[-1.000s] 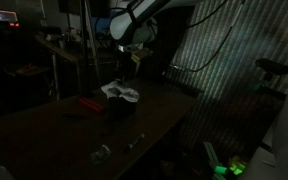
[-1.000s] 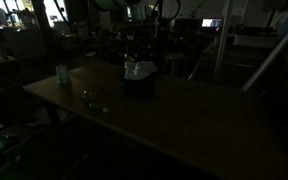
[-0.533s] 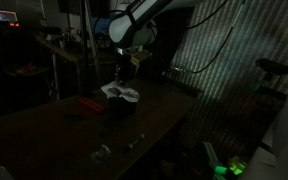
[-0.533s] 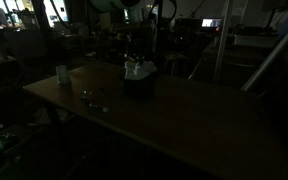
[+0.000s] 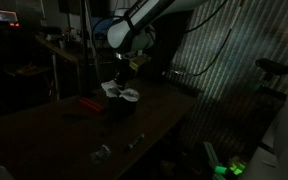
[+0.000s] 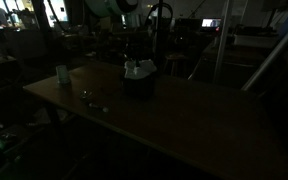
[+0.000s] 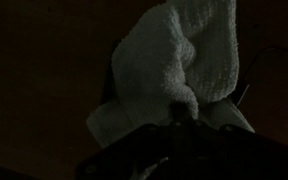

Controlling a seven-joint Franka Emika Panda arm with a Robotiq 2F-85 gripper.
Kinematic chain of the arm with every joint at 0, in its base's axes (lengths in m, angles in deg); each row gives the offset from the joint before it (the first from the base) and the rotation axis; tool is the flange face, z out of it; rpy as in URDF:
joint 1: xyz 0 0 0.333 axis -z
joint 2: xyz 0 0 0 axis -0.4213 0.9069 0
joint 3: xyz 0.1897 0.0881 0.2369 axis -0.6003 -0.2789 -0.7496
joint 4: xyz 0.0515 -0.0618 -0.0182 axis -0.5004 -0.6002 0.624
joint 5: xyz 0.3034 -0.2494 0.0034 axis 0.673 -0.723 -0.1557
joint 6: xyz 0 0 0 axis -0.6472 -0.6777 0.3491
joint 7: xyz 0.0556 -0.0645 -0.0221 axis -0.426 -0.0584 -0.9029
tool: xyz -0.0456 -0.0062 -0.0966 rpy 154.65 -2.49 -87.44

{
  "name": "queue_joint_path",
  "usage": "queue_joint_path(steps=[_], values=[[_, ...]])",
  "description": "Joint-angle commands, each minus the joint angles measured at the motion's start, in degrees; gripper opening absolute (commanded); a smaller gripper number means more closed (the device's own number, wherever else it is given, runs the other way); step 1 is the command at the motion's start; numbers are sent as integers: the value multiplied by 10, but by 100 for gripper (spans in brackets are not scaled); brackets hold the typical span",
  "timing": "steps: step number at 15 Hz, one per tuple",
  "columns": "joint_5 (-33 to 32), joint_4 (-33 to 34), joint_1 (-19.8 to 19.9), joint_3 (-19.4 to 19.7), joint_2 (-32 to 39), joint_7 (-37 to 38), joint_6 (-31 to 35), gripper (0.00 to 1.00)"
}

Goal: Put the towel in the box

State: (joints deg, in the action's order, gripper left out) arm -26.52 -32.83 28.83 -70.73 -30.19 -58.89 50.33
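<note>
My fingers (image 5: 125,72) are closed on nothing, coming down onto the towel (image 7: 174,60), which bulges toward twelve o'clock in the wrist view and drapes over the box (image 6: 137,86).

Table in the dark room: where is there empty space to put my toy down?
The wide bare stretch of table past the box, away from the cup, is free. Around the box it is crowded: towel on top, small bits nearby.

No readable text, label, brand, number or sign shows in these dark views.
</note>
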Motion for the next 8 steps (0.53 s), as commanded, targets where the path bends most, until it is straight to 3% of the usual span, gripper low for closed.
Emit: queue_joint_path(steps=[1, 8], values=[[8, 4, 4, 7, 20, -10, 20, 0], [40, 20, 27, 1, 80, -49, 34, 0]])
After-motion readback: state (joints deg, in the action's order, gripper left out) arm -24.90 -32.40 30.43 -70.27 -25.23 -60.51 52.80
